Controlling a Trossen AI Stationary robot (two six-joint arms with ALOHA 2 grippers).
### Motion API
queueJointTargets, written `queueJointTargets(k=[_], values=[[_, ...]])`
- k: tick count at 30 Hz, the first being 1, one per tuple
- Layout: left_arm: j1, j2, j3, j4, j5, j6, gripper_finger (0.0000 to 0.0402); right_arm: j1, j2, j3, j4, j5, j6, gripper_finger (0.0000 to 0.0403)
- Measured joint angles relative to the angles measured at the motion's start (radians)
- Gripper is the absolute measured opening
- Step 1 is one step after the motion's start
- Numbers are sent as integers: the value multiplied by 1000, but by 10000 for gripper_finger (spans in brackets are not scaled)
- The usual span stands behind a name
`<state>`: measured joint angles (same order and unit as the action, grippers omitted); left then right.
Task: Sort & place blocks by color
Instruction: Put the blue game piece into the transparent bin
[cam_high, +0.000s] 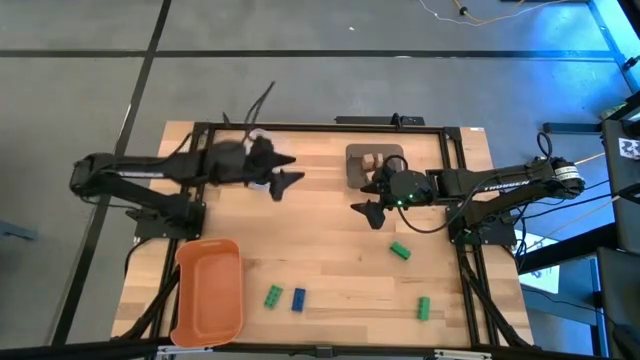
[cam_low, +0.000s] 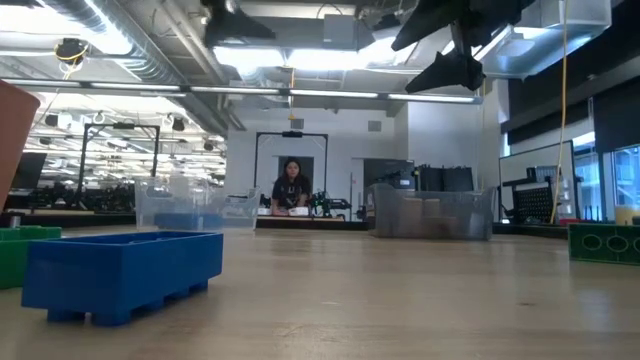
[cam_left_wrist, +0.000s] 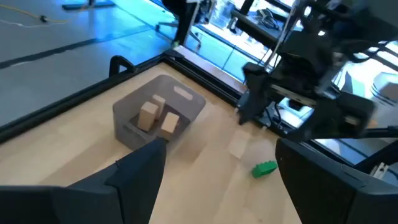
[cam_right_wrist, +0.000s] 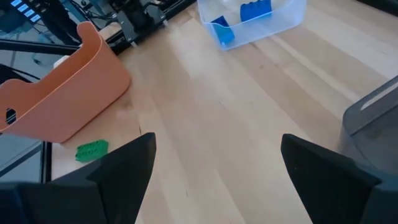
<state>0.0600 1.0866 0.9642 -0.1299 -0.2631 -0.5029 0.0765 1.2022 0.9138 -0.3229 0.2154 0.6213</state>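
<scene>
High view shows the left gripper (cam_high: 285, 184) raised over the far-left part of the worktop (cam_high: 320, 250), jaws apart and holding nothing. The right gripper (cam_high: 372, 212) hangs just beside the grey bin (cam_high: 372, 160), jaws likewise apart and empty.

Step in hand, as judged: between placements, with both arms free to fetch. Three tan blocks (cam_left_wrist: 158, 118) lie in the grey bin; blue blocks (cam_right_wrist: 245, 15) lie in the clear tub (cam_right_wrist: 273, 22). The orange tray (cam_high: 208, 292) at the near-left corner looks empty.

Unsorted on the worktop: one green block (cam_high: 400, 251) near the right gripper, a green block (cam_high: 272, 295) just beside a blue block (cam_high: 298, 298) near the front edge, and a further green block (cam_high: 423, 308) at the near right.

Next move, as judged: lower one gripper squarely over a loose block, close on it, and carry it to its matching container.

Surface: pale wood planks in a black frame. Room: grey floor, open workshop; a person (cam_low: 291, 188) sits well behind.
</scene>
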Motion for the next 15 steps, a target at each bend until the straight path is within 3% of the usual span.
queueJointTargets(k=[4,6,11,15], values=[[-161,-7,-2,-21,-194,-68,294,0,0,0,12,-33,-1,345],[-205,-7,-2,-43,-240,-142,294,0,0,0,21,-34,-1,345],[-253,64,22,-150,-183,-354,294,0,-21,1,17,-32,-2,345],[-322,178,109,-280,-112,-469,294,0,-42,2,1,24,46,345]])
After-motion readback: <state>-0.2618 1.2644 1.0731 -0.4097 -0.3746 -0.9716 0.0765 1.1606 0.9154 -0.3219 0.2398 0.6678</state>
